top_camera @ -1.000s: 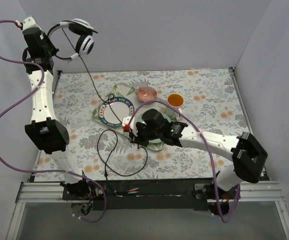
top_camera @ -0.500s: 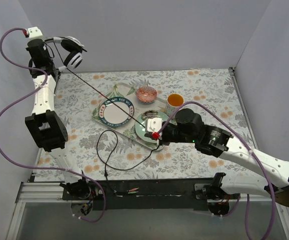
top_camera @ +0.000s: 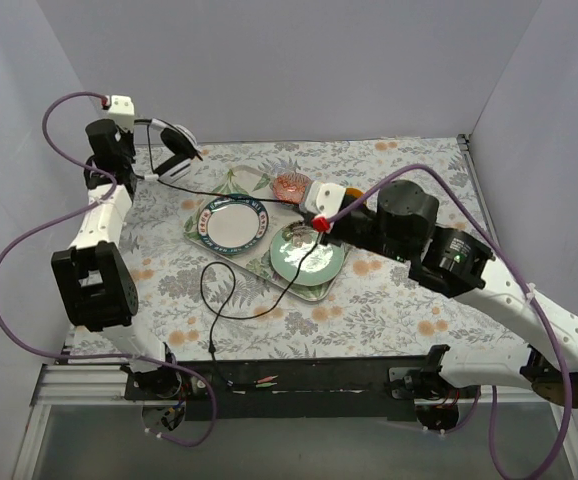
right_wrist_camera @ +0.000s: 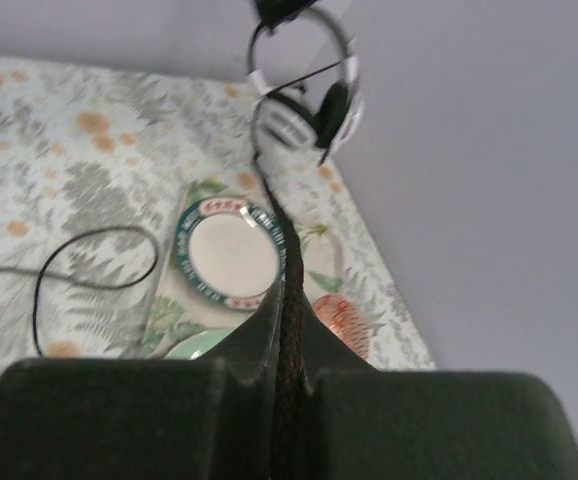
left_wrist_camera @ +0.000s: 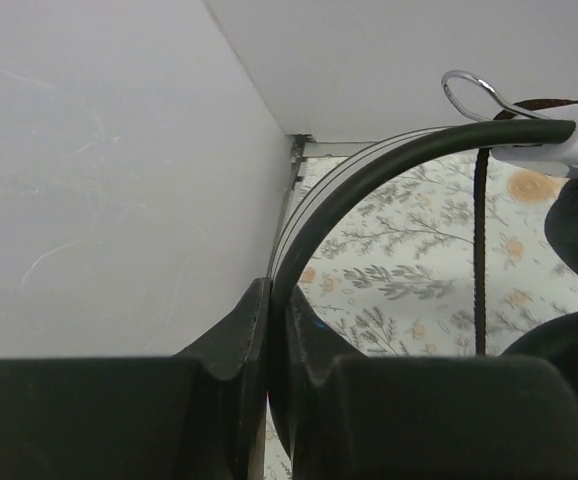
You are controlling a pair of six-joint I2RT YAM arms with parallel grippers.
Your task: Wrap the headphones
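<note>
My left gripper (top_camera: pixel 141 146) is shut on the thin black headband (left_wrist_camera: pixel 369 170) of the headphones (top_camera: pixel 176 148) and holds them in the air at the back left corner. The white-and-black earcups hang to its right; they also show in the right wrist view (right_wrist_camera: pixel 304 95). My right gripper (top_camera: pixel 304 203) is shut on the thin black cable (right_wrist_camera: pixel 291 262) above the tray. The cable runs taut from the headphones to my right jaws (top_camera: pixel 229 189). Its slack drops to the table and lies in a loose loop (top_camera: pixel 219 295).
A tray (top_camera: pixel 191 208) holds a white plate with a blue rim (top_camera: pixel 233 222) and a green plate (top_camera: pixel 307 258). A pink bowl (top_camera: pixel 292 185) sits behind them. An orange cup (top_camera: pixel 355 190) is mostly hidden by my right arm. Walls close in left and back.
My left gripper has swung the headphones right and lower. My right gripper has carried the cable from the tray's front edge up and toward the back, pulling it taut and shrinking the table loop.
</note>
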